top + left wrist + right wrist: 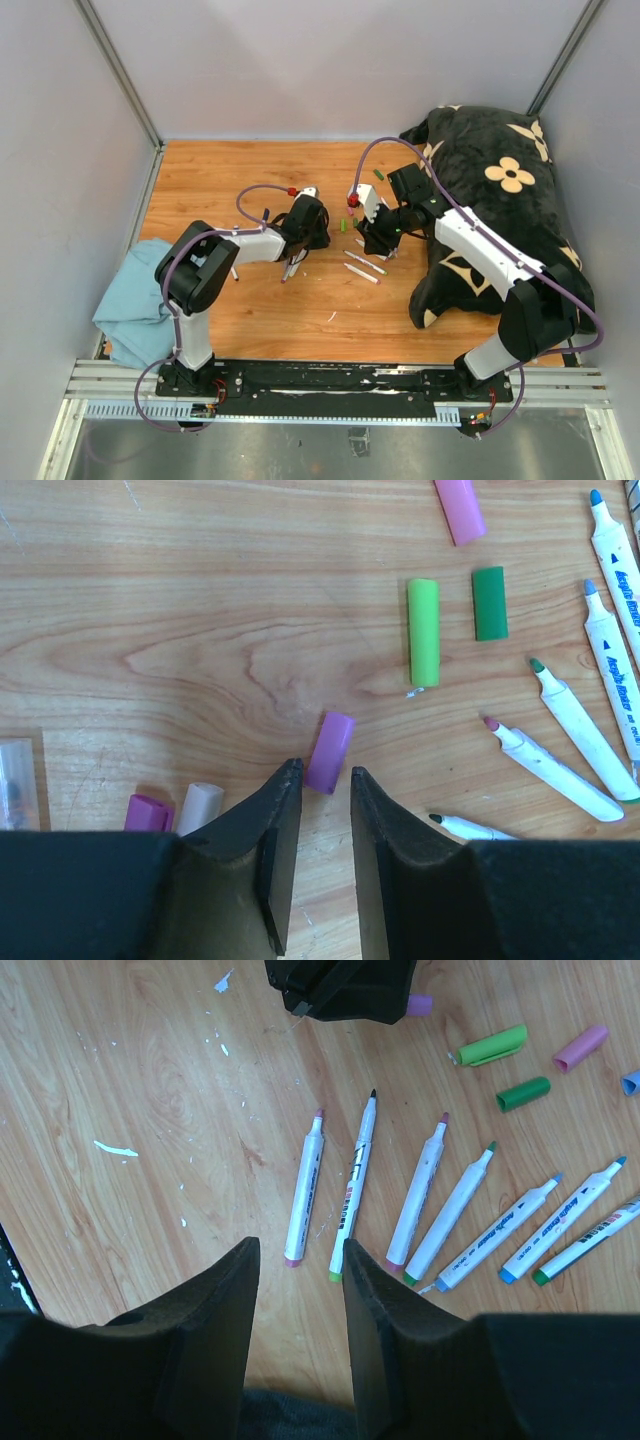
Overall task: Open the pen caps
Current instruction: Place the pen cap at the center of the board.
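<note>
At the left edge of the table (220, 180) a blue cloth (135, 305) hangs partly over the side, well apart from the work. The left gripper (322, 777) hovers low with its jaws a little apart and nothing between them. A purple cap (331, 748) lies loose on the wood just off its fingertips.

Beside its left finger sit a second purple cap (147, 811) and a pale cap (200, 804). Further right lie a light green cap (423, 630), a dark green cap (490, 603) and a pink cap (459, 510), all off their pens.

Right of those the white pens (420, 1192) lie in a fan with bare tips — seven in the right wrist view, every one uncapped. The right gripper (298, 1252) hangs above the near ends of the fan, jaws apart, holding nothing.

The job looks unfinished. A few thin pale things (291, 265) by the left arm may be more pens, and some still seem to wear their caps.

For room, the two grippers stand near each other at mid-table, and that is the tight spot. Bare wood lies open toward the back and the near left. On the right a dark flowered blanket (500, 200) heaps over the table's side close behind the right arm — little swing there.
</note>
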`<action>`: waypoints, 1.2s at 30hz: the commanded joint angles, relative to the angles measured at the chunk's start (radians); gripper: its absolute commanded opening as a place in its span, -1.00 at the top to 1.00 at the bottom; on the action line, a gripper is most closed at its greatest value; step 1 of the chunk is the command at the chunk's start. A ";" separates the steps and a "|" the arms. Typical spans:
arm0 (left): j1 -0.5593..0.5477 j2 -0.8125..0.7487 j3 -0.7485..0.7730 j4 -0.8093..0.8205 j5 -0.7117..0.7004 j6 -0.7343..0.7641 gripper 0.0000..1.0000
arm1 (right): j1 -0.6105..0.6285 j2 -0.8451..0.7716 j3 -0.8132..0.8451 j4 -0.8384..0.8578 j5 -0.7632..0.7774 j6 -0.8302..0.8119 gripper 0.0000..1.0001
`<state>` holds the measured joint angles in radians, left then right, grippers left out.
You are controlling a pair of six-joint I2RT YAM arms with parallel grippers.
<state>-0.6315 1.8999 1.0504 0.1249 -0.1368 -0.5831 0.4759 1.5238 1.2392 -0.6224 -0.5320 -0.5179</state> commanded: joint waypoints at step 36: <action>-0.005 -0.555 -0.415 0.106 -0.057 0.240 -0.26 | -0.031 -0.009 -0.017 -0.024 -0.061 -0.014 0.18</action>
<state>-0.6319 1.3430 0.6369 0.2539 -0.1822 -0.3801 0.4755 1.5238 1.2327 -0.6262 -0.5724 -0.5209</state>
